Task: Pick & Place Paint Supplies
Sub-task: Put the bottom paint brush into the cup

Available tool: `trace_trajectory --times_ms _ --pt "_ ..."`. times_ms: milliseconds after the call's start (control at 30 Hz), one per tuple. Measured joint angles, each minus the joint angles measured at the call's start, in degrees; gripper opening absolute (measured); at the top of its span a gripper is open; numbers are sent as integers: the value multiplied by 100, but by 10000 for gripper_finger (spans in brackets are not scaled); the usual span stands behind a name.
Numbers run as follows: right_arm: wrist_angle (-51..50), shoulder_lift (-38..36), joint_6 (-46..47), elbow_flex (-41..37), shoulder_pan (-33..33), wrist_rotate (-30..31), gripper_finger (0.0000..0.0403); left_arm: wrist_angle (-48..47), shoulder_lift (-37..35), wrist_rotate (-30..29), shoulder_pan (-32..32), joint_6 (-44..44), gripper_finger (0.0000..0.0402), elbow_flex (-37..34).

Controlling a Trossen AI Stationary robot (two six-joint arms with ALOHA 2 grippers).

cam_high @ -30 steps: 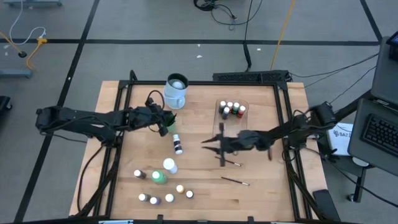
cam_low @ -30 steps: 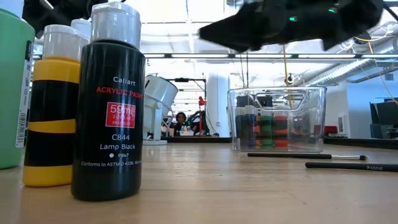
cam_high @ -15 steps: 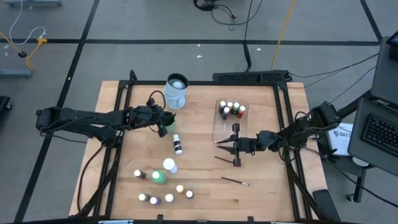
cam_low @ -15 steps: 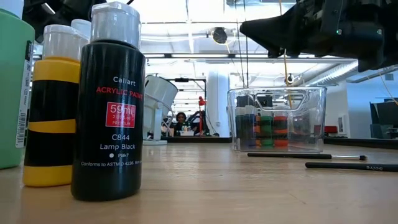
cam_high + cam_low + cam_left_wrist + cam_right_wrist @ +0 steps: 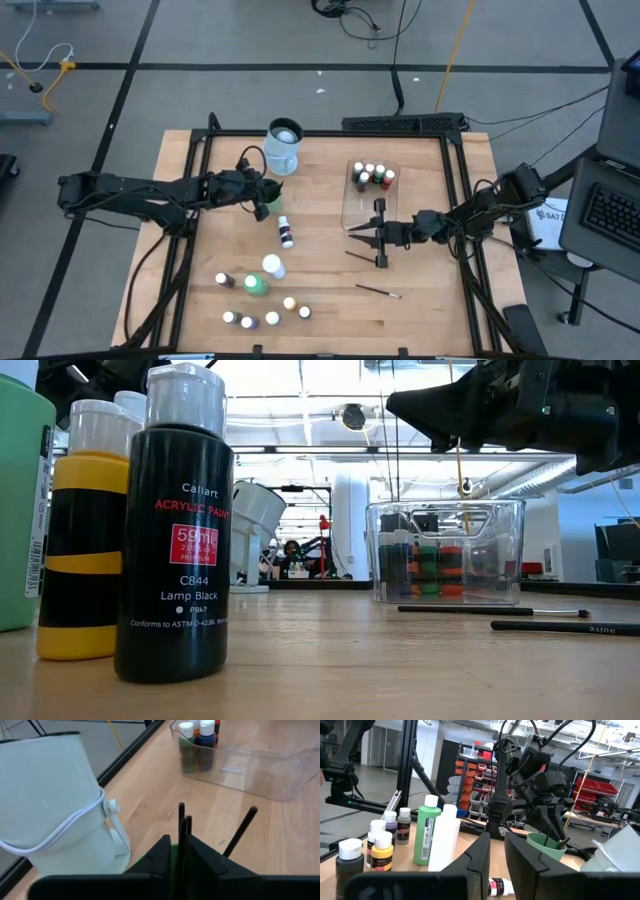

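Dark and narrow, the right gripper (image 5: 380,240) hangs just beside the near end of the clear tub (image 5: 352,212), its two fingers only a thin slit apart and nothing between them. A thin brush (image 5: 360,257) lies on the wooden bench (image 5: 330,300) right beneath it, and a second brush (image 5: 378,291) lies farther from the tub. Inside the tub, several small white-capped bottles (image 5: 369,177) stand at its far end. The left gripper (image 5: 262,196) sits beside the white lamp (image 5: 283,147), closed on dark-handled brushes (image 5: 183,827) that stand in a green cup (image 5: 546,847). Well away from the tub, a large green bottle (image 5: 256,285) and a cluster of small bottles (image 5: 265,313) stand near the bench's front edge.
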Motion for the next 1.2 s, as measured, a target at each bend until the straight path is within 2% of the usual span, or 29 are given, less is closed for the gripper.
trace_trajectory --times_ms 233,433,533,633,733,800,867,933,1067,1200 --pt "-20 0 0 2 0 -2 50 122 -283 64 -25 166 129 109" --pt "-41 0 0 2 0 -2 50 -807 -1488 120 -366 476 150 459" --pt "-64 0 0 2 0 -2 50 -790 -2229 163 -585 416 133 248" --pt "-70 0 0 4 0 -2 50 -641 -2898 62 -746 582 92 -164" --pt "-93 0 0 4 0 0 50 374 -3605 -104 -778 662 30 -767" --pt "-108 0 0 4 0 0 50 913 -4066 -40 -778 875 9 -1022" --pt "-111 0 0 4 0 0 50 759 -4428 -132 -756 1061 9 -1078" --pt "-122 2 2 7 0 0 50 189 -4628 -169 -699 997 5 -1141" --pt "-162 4 2 8 -11 2 50 69 -4654 683 -649 1040 4 -1418" --pt "-209 7 88 9 -11 0 50 -168 -4692 578 -643 1188 3 -1628"
